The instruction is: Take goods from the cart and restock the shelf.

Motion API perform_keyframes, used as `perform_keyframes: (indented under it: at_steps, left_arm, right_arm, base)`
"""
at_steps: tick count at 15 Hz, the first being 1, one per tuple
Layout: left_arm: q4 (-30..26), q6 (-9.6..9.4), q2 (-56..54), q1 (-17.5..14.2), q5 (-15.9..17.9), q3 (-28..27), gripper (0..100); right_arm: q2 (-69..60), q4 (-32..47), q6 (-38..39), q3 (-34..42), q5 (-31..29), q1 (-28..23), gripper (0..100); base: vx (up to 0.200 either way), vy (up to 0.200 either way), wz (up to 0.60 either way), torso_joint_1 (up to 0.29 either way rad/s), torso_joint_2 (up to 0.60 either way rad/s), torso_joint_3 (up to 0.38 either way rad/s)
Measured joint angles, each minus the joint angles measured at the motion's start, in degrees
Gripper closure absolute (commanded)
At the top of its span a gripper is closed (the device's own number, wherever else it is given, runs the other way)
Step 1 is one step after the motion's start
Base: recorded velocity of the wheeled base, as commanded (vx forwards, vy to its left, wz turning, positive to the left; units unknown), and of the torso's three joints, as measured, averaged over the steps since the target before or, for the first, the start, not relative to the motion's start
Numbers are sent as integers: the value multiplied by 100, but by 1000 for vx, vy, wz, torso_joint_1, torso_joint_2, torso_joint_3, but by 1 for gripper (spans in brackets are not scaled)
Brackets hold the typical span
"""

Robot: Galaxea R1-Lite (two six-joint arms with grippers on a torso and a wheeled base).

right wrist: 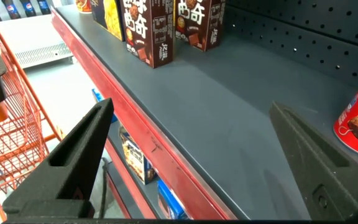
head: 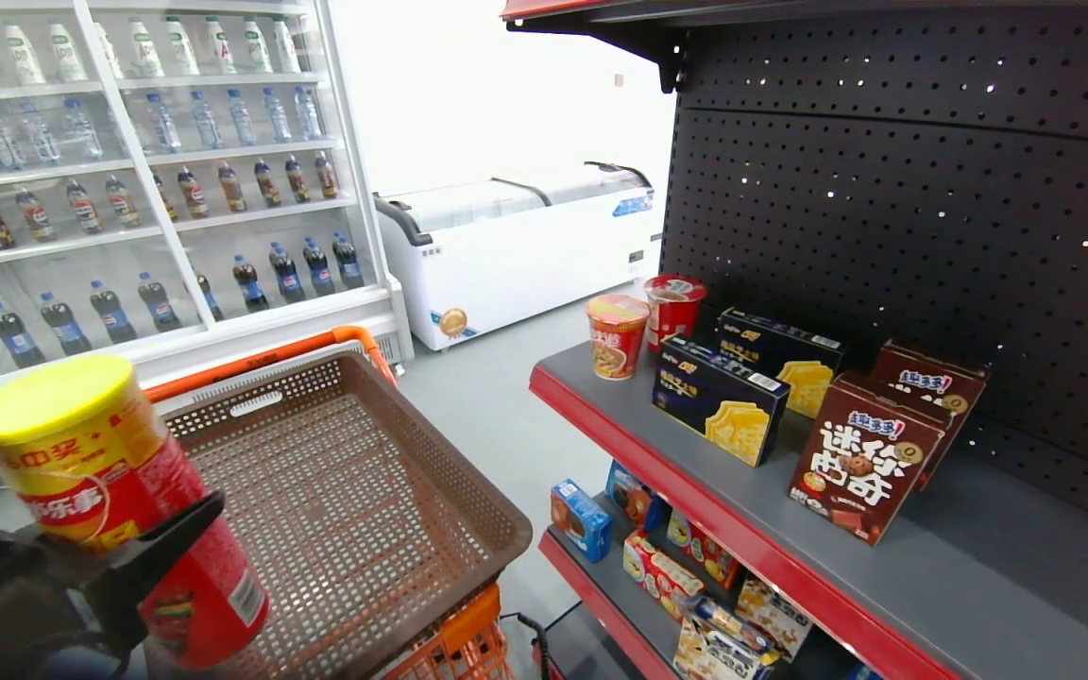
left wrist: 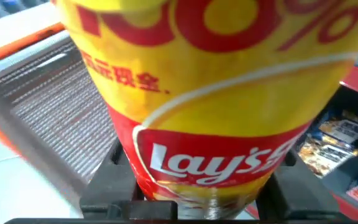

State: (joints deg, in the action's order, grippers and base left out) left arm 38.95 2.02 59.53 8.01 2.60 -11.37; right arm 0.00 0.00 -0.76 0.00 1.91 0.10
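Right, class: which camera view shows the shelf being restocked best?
The head view: the shelf appears with its pegboard back, red front edge and the tier below. The right wrist view gives a close stretch of its grey board; the left wrist view, a sliver of its edge behind the can.

- On my head feed, a tall glass-fronted drinks cooler (head: 317, 307) with a white frame stands on the left side of the room.
- Its racks are lined with bottles (head: 287, 272): white ones on top, clear ones below them, dark ones lower down.
- Just beside it, a white chest freezer (head: 525, 264) with curved lids sits against the back wall (head: 487, 85).
- That wall is plain white and brightly lit.
- The floor (head: 478, 406) is smooth grey.
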Motion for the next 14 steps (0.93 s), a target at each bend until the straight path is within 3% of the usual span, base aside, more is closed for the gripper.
perform_keyframes:
  at_steps: [3,6,7,14]
  left_arm:
    - [-660,7,-848,-306,63,330,100]
    - [-1407,-15,-1537,-341,84,385,100]
    - [-1486,-17,-1731,-324,79,378,100]
    - [-1519,-15,-2196,-338,41,240,100]
  right_arm:
    - [0,2,-2,0,0,-2,0]
    - [0,0,-2,0,0,-7,0]
    - [0,2,-4,0,5,-5,0]
    - [0,2,44,0,9,9,0]
  base:
    - [0,0,0,0,0,0]
    - [0,0,0,0,0,0]
    - [0,0,0,0,0,0]
    - [0,0,-600,2,2,3]
